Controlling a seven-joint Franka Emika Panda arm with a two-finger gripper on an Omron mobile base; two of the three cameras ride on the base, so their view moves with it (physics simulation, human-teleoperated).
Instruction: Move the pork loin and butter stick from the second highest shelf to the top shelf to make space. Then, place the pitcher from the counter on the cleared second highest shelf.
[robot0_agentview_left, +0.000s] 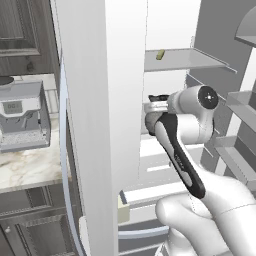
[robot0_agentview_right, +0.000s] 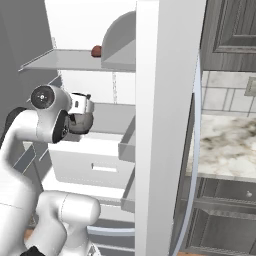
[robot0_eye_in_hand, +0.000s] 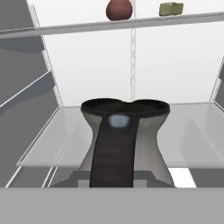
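Note:
The dark grey pitcher (robot0_eye_in_hand: 124, 140) fills the middle of the hand view, its dark handle facing the camera. My gripper (robot0_agentview_right: 79, 111) is shut on it inside the open fridge. The pitcher (robot0_agentview_right: 83, 121) sits at the front of the second highest shelf (robot0_eye_in_hand: 197, 135); I cannot tell whether it touches the shelf. On the top shelf (robot0_eye_in_hand: 78, 28) above it lie the reddish-brown pork loin (robot0_eye_in_hand: 119, 9) and, to its right, the pale yellow butter stick (robot0_eye_in_hand: 171, 8). From the base views I also see the butter stick (robot0_agentview_left: 160, 54) and the pork loin (robot0_agentview_right: 96, 50) up there.
The fridge's grey side walls and open doors hem the arm in on both sides. Door bins (robot0_agentview_left: 240, 105) stand to the right. A white drawer (robot0_agentview_right: 100, 160) lies below the shelves. The marble counter (robot0_agentview_left: 25, 170) holds a grey coffee machine (robot0_agentview_left: 22, 117).

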